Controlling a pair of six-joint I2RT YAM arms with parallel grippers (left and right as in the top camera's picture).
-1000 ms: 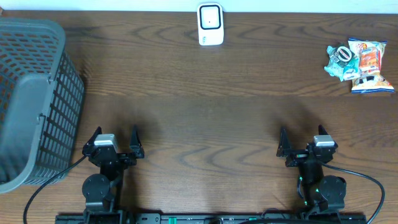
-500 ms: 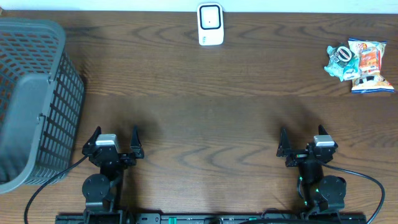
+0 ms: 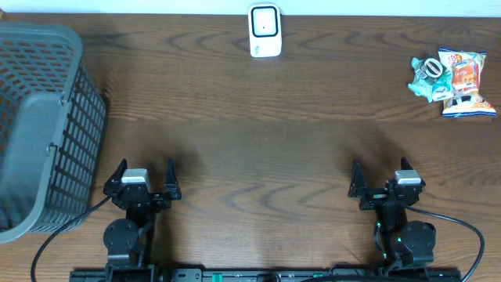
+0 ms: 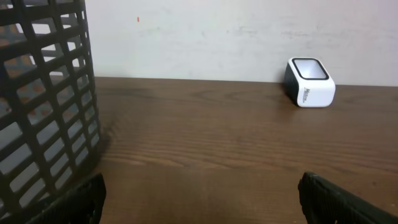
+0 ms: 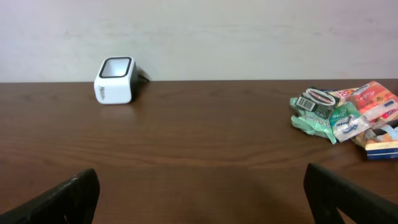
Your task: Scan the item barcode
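We see the left claw [image 3: 145, 164] and the right claw [image 3: 380, 164] wide and holding nothing, at the near edge of the worktop [image 3: 258, 133]. The snack packets [image 3: 452, 81] lie far right, well apart from the scanner [image 3: 264, 30] at the far middle. A basket [image 3: 39, 117] stands left.

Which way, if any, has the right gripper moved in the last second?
No. The right gripper keeps its place against the scanner in the overhead view, jaws open.
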